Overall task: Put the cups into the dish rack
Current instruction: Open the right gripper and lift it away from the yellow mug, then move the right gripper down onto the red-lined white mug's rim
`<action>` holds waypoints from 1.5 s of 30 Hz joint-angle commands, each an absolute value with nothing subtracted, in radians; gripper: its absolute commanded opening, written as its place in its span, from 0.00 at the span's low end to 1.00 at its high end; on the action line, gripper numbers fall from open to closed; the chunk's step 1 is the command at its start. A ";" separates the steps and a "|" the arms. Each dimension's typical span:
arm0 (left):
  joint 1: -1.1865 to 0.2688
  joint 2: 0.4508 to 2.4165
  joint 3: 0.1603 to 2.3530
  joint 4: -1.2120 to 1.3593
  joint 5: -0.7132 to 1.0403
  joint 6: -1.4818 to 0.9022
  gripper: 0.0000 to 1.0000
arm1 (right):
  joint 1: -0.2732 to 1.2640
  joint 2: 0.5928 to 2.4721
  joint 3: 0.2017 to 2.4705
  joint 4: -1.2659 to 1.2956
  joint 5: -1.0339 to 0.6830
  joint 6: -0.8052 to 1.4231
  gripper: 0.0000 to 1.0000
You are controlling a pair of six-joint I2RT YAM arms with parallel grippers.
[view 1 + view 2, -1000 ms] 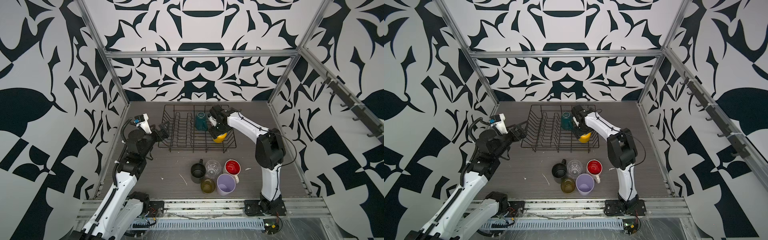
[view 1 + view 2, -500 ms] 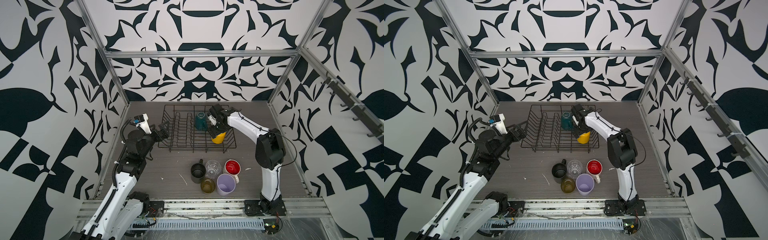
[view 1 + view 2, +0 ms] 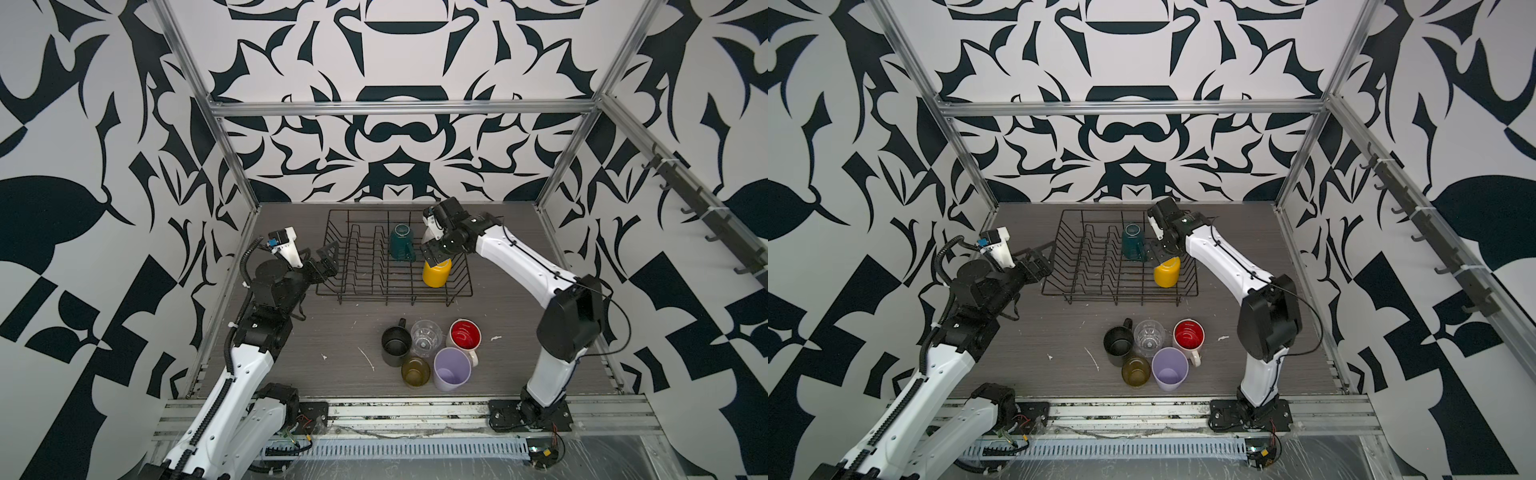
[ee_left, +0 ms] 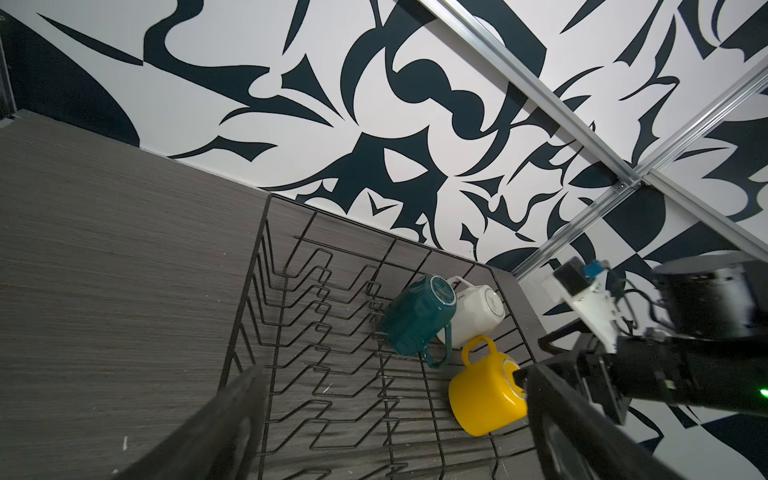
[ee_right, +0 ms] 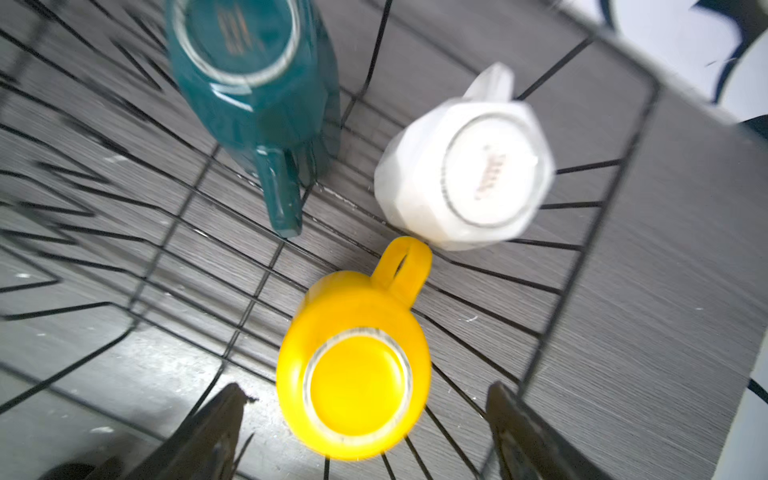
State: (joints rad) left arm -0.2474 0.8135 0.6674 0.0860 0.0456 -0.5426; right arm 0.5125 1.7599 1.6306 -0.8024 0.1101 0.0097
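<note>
The black wire dish rack point(image 3: 357, 266) point(image 3: 1092, 266) stands at the back of the table. Three mugs stand upside down in its right end: teal point(image 3: 401, 245) point(image 5: 253, 75), white point(image 4: 478, 311) point(image 5: 461, 174) and yellow point(image 3: 435, 272) point(image 3: 1167, 272). My right gripper point(image 5: 365, 395) point(image 3: 432, 254) hovers open just above the yellow mug, its fingers clear of the mug's sides. My left gripper point(image 3: 326, 259) point(image 4: 392, 374) is open and empty at the rack's left end. In both top views the right gripper hides the white mug.
Five cups are grouped on the table in front of the rack: a black mug point(image 3: 395, 345), a clear glass point(image 3: 426, 337), a red-lined white mug point(image 3: 464, 336), a lilac tumbler point(image 3: 452, 369) and an amber glass point(image 3: 415, 372). Patterned walls enclose the table.
The right gripper's jaws have spread a little wider, and the yellow mug stands by itself in the rack. The left arm has not moved.
</note>
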 commanded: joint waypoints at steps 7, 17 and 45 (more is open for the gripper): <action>-0.246 0.842 0.700 0.134 0.028 -0.532 1.00 | 0.479 1.476 1.421 -0.825 0.114 0.096 0.90; -0.247 0.884 0.720 0.160 0.013 -0.469 0.99 | 0.491 1.228 1.186 -1.019 0.139 0.230 0.73; -0.247 0.882 0.677 0.203 0.031 -0.479 0.99 | 0.612 1.169 0.791 -0.849 0.086 0.548 0.41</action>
State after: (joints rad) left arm -0.2474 0.8925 0.6903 0.1753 0.0257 -0.4885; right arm 0.6048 1.1732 0.8040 -0.9020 0.0551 0.5007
